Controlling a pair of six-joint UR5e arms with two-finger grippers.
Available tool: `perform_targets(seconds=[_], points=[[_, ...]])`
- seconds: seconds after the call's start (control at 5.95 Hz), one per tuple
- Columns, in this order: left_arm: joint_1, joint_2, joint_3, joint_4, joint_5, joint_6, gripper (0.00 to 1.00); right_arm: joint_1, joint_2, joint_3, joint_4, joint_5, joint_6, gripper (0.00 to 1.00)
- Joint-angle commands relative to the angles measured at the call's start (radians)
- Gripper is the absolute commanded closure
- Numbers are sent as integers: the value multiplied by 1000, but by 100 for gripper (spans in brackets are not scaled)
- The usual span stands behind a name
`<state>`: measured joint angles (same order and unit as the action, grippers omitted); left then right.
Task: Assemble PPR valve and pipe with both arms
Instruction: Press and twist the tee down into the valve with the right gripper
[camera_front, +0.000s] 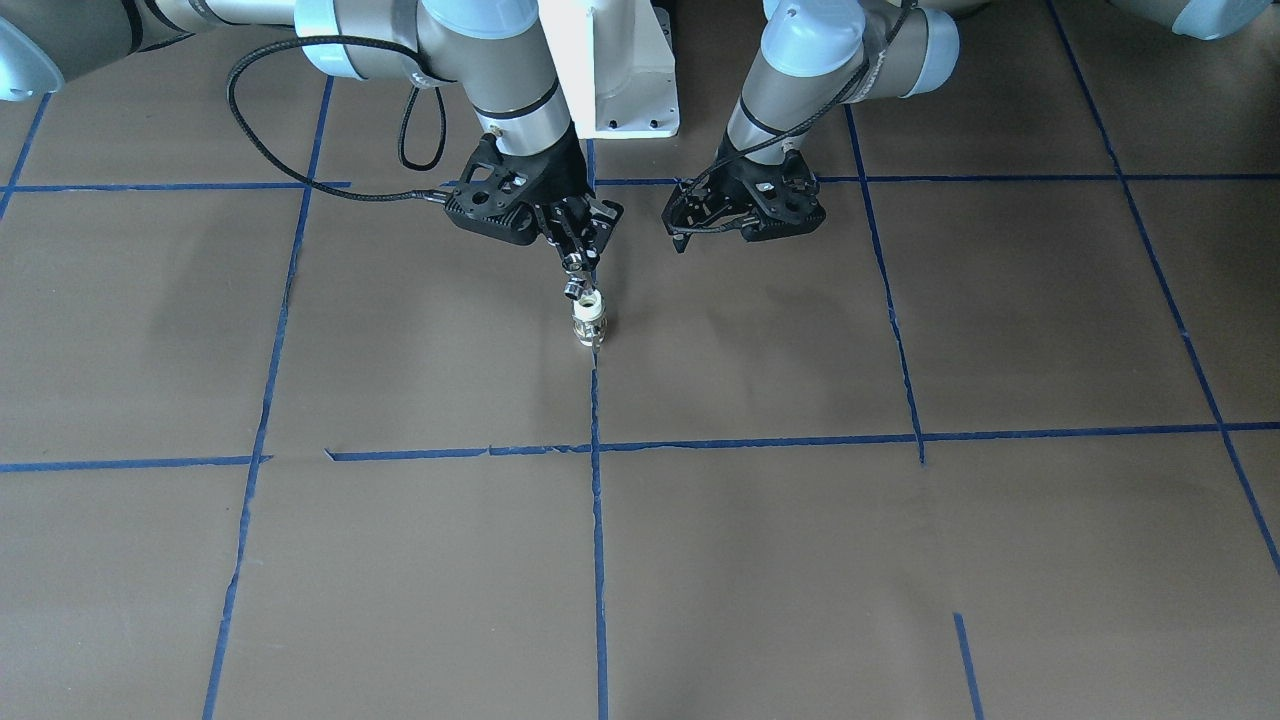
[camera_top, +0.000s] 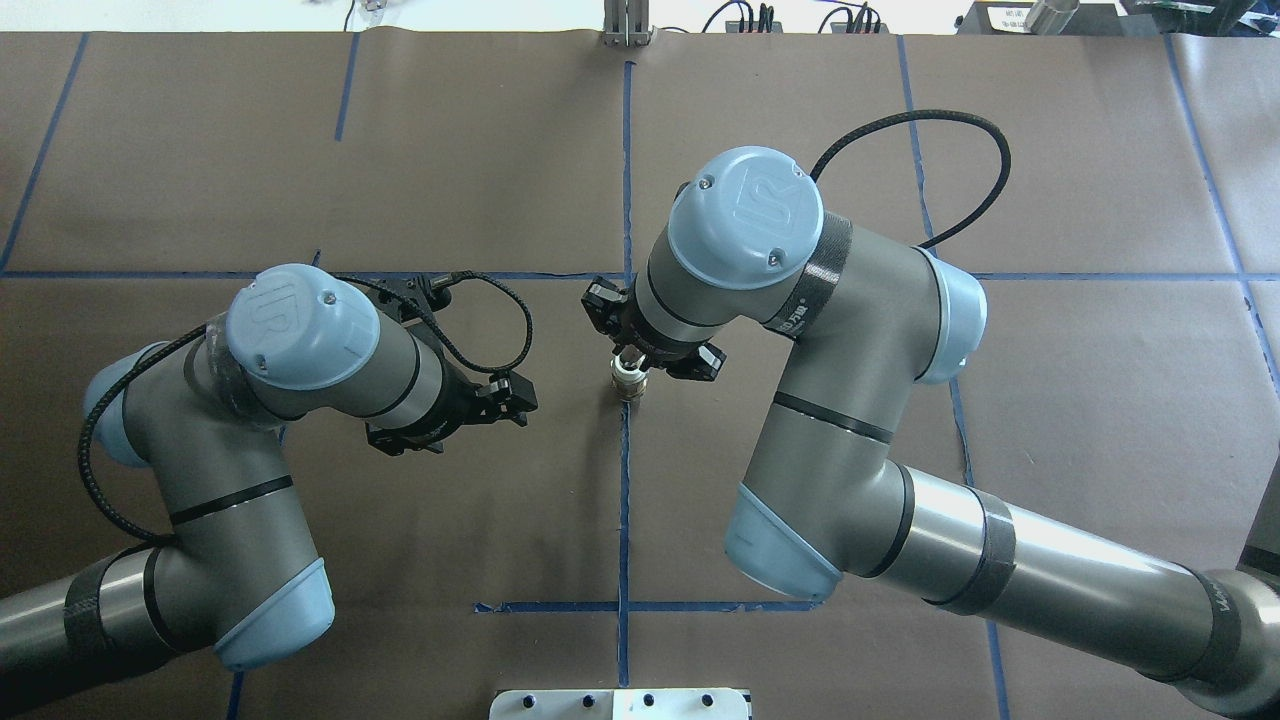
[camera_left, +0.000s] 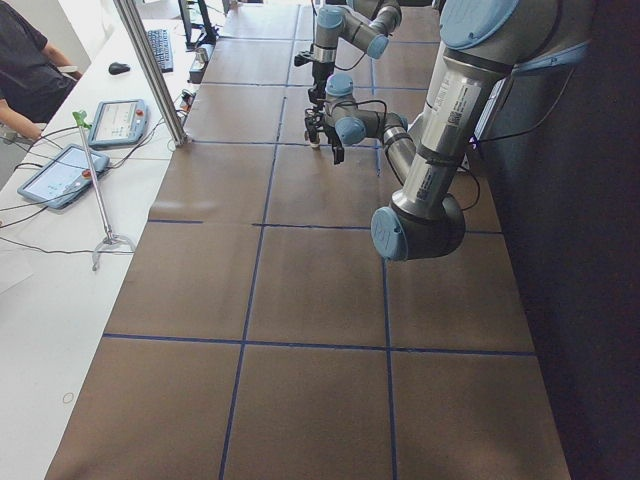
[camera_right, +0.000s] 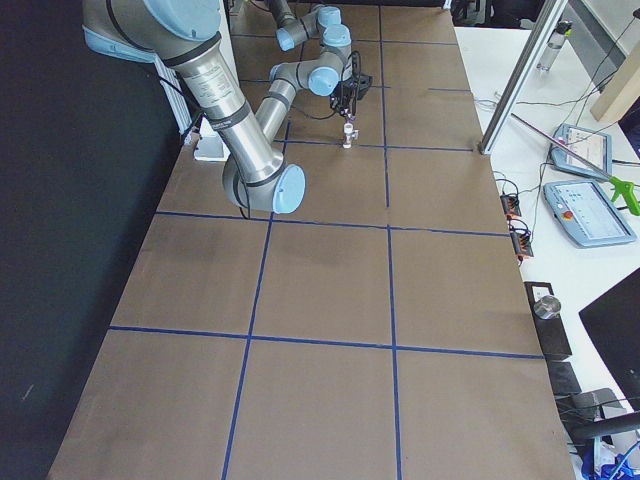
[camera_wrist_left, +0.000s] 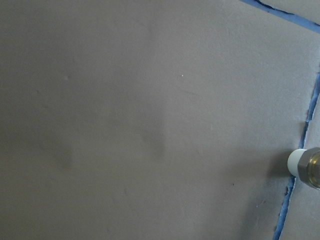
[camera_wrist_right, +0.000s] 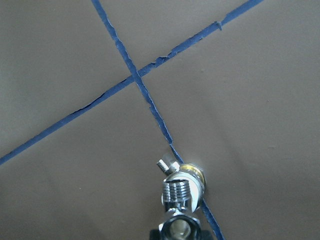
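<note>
A small valve assembly (camera_front: 588, 318), chrome and brass with a white PPR end, stands upright on the blue tape line in the middle of the table. It also shows in the overhead view (camera_top: 627, 382) and the right wrist view (camera_wrist_right: 183, 192). My right gripper (camera_front: 577, 265) points straight down over it and holds a separate chrome fitting just above the valve's top end. My left gripper (camera_front: 686, 236) hangs apart from it, about a hand's width to the side, empty, with its jaws apart (camera_top: 521, 402). The left wrist view catches only the white and brass end (camera_wrist_left: 306, 168) at its right edge.
The table is covered in brown paper (camera_front: 400, 560) with a grid of blue tape lines (camera_front: 597, 520). The white pedestal base (camera_front: 622, 70) stands just behind the grippers. A side bench with tablets (camera_left: 62, 172) and a seated person (camera_left: 28, 70) lies beyond the table's far edge.
</note>
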<state>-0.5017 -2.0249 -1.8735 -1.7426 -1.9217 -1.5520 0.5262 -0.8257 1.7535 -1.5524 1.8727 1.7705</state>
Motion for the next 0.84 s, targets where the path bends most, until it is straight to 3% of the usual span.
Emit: perform_targets(seconds=[0.0, 0.67], points=[[0, 0, -3, 0, 1, 0, 0, -5, 2, -15, 3, -4, 0, 100], [0, 2, -13, 0, 1, -5, 0, -8, 13, -26, 2, -6, 0, 99]])
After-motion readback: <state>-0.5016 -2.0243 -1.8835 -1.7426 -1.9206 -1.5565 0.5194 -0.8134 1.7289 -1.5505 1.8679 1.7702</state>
